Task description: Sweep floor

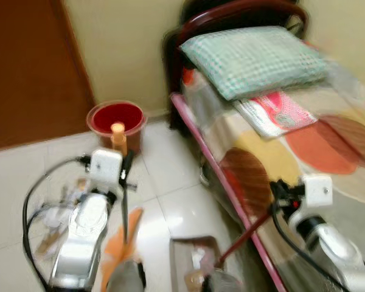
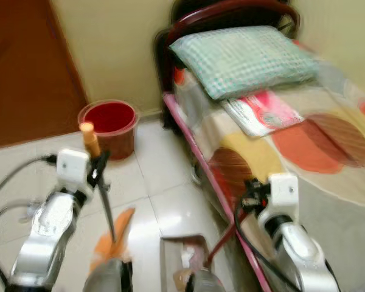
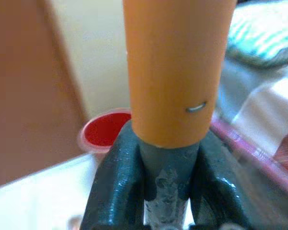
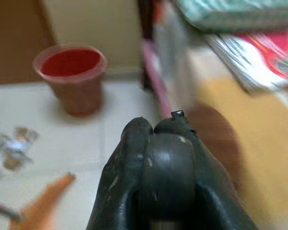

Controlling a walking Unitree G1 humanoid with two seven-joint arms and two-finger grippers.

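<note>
**A bedroom in a home**

A bed [image 1: 328, 152] with a dark curved headboard [image 1: 231, 15] is standing against a cream wall [image 1: 128, 42], carrying a checked pillow [image 1: 255, 58] and a patterned sheet. A brown door [image 1: 30, 67] is showing beside a red bin [image 1: 117, 121] sitting on the pale tiled floor [image 1: 170, 176].

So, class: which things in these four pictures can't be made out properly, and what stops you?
- Broom: bristles cut off by the bottom edge, head views.
- Dustpan: contents blurred, partly cut off.
- Litter on the floor: too blurred to identify.
- Magazine on the bed: cover blurred.
- Right hand: its own fingers hide what it grips.
</note>
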